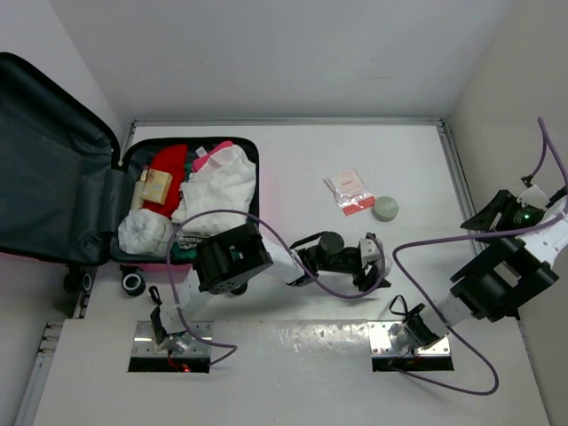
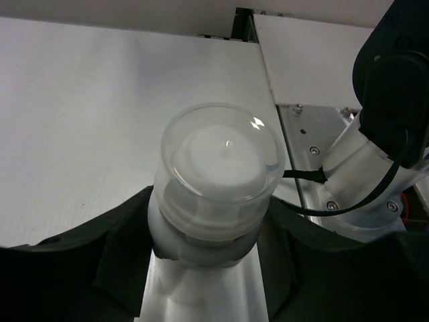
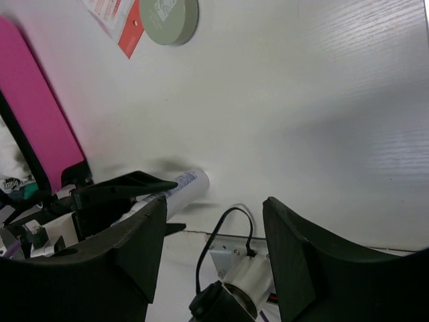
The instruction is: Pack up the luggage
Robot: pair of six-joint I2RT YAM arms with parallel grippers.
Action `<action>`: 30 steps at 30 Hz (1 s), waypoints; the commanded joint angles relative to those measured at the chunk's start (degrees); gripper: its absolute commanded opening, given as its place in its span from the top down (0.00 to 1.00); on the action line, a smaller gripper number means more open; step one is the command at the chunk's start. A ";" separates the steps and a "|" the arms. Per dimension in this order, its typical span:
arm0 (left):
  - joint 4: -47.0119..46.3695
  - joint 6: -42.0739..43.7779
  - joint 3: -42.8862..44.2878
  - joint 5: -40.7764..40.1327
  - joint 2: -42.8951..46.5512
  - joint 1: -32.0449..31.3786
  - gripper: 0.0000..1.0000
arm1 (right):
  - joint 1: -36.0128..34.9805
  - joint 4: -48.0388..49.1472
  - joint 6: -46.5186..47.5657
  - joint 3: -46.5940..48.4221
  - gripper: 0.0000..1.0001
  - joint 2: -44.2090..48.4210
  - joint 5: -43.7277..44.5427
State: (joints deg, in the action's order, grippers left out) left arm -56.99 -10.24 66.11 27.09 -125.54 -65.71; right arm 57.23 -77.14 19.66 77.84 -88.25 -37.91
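- Between the left gripper [image 2: 211, 231] jaws a white bottle [image 2: 218, 161] is sitting; clamped or not, I cannot tell.
- Right gripper [image 3: 213, 204] jaws are standing apart, empty.
- Next, I think: squeezing firmly, then carrying it into the luggage [image 1: 53, 169].

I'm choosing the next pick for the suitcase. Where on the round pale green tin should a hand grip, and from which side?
Likely from straight above, pinching across the rim. The pale green tin lies flat and low on the table, so only its edge offers purchase. Close on its near and far edges, because the red and white sachet sits close on its left.
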 commanded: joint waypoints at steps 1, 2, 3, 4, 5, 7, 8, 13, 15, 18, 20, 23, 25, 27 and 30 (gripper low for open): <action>-3.04 -1.45 2.10 -0.37 -0.85 -0.82 0.40 | 0.86 -11.98 2.14 2.84 0.41 0.27 -1.20; -3.04 -1.45 2.10 -0.37 -0.85 -0.82 0.44 | 0.86 -12.06 2.31 2.58 0.41 0.09 -1.20; -2.43 -1.45 2.10 -0.37 -0.33 -0.82 0.48 | 0.86 -11.80 2.23 2.58 0.41 0.27 -1.29; -2.42 -1.45 0.88 -0.37 0.37 -0.30 0.56 | 0.86 -11.63 2.05 2.49 0.41 0.27 -1.46; -2.42 -2.15 0.08 -0.37 2.55 0.49 0.60 | 0.95 -11.54 1.96 2.49 0.41 -0.08 -2.42; 0.28 -2.86 -1.24 -0.37 5.55 2.24 0.67 | 0.86 -10.84 1.18 1.97 0.41 0.09 -4.18; 2.39 -4.25 -1.24 -0.37 7.39 3.04 0.69 | 0.60 -10.57 0.56 1.53 0.41 0.18 -4.80; 34.40 -4.35 9.02 0.59 20.14 10.06 0.94 | -5.00 -6.37 -3.03 -5.85 0.42 3.33 -9.01; 42.88 -3.57 12.28 1.12 23.04 14.90 0.97 | -11.06 -1.62 -5.32 -9.63 0.42 6.15 -9.81; 59.68 -1.37 19.66 -3.09 28.05 22.27 1.00 | -19.67 8.30 -13.23 -13.24 0.42 10.89 -8.85; 69.32 -0.75 23.79 -4.76 30.51 26.93 1.00 | -23.11 14.60 -19.19 -13.24 0.41 11.34 -7.45; 86.51 1.70 32.10 -5.29 32.55 39.91 1.00 | -33.81 20.26 -25.88 -11.41 0.41 11.26 -4.63; 97.10 6.70 37.75 -5.29 30.54 45.12 1.00 | -36.57 22.91 -26.95 -10.26 0.40 11.08 -2.18; 108.91 9.87 41.74 -5.29 29.04 53.00 1.00 | -40.43 25.02 -27.48 -9.12 0.40 10.64 -1.03; 114.89 13.84 39.72 -6.44 29.55 63.38 1.00 | -42.63 24.68 -26.78 -7.01 0.39 8.54 -0.06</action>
State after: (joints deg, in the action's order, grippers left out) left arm 38.89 -1.78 106.45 21.37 -95.70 -9.10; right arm 15.79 -56.71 -4.78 67.42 -78.50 -40.14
